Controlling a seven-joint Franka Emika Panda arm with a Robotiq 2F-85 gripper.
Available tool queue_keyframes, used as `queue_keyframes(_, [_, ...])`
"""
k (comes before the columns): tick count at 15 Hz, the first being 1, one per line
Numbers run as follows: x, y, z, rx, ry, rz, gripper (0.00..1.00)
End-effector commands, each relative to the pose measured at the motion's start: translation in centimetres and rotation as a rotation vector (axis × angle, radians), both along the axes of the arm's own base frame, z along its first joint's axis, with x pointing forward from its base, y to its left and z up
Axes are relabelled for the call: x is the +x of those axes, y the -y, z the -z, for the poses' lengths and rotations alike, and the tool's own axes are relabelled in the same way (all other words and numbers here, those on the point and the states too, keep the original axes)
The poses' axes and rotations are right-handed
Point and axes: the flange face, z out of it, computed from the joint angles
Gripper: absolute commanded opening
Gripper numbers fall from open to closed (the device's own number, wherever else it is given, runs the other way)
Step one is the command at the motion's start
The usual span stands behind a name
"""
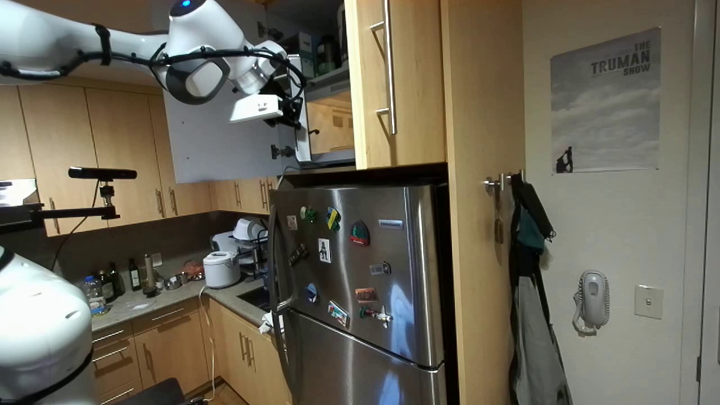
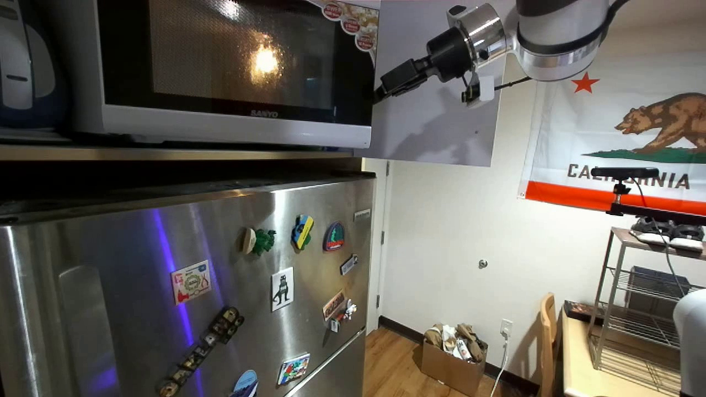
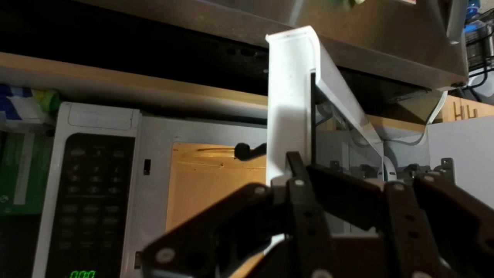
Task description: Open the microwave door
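Observation:
The microwave door (image 3: 287,92) stands swung out from the microwave (image 3: 154,131), white edge toward the wrist camera, its dark latch hook (image 3: 247,151) pointing at the lit cavity. In an exterior view the dark window of this door (image 2: 237,60) faces the camera; elsewhere its white edge (image 1: 302,132) shows at an angle beside the cavity. My gripper (image 3: 305,160) is at the door's free edge, fingertips together, with nothing visible between them. In an exterior view the gripper (image 2: 379,95) reaches the door's right border. Whether the tips press on the door, I cannot tell.
Below the microwave stands the steel fridge (image 1: 360,270) with several magnets. An open cabinet door (image 1: 219,135) with a grey inner face hangs behind the arm. A light-wood door with a bar handle (image 1: 416,84) flanks the microwave on the opposite side.

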Motion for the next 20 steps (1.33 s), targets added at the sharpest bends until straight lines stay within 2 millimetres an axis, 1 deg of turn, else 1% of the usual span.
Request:
queue_keyframes(1, [0.6, -3.7, 2.3, -0.041, -0.033, -0.064, 0.05])
queue_keyframes(4, [0.6, -4.4, 2.6, -0.067, -0.034, -0.080, 0.05])
queue_keyframes(6, [0.7, -4.4, 2.3, -0.056, -0.024, -0.093, 0.08])
queue_keyframes(11, [0.9, -3.0, 2.1, -0.033, -0.017, -0.082, 0.03])
queue_keyframes(12, [0.9, -2.9, 2.1, -0.029, -0.018, -0.080, 0.30])
queue_keyframes(13, [0.9, -2.8, 2.2, -0.025, -0.019, -0.079, 0.31])
queue_keyframes(16, [0.7, -2.6, 2.1, -0.018, -0.021, -0.080, 0.50])
queue_keyframes(17, [0.6, -2.6, 2.2, -0.019, -0.020, -0.082, 0.59])
queue_keyframes(20, [0.2, -2.6, 2.2, -0.017, -0.017, -0.090, 0.82])
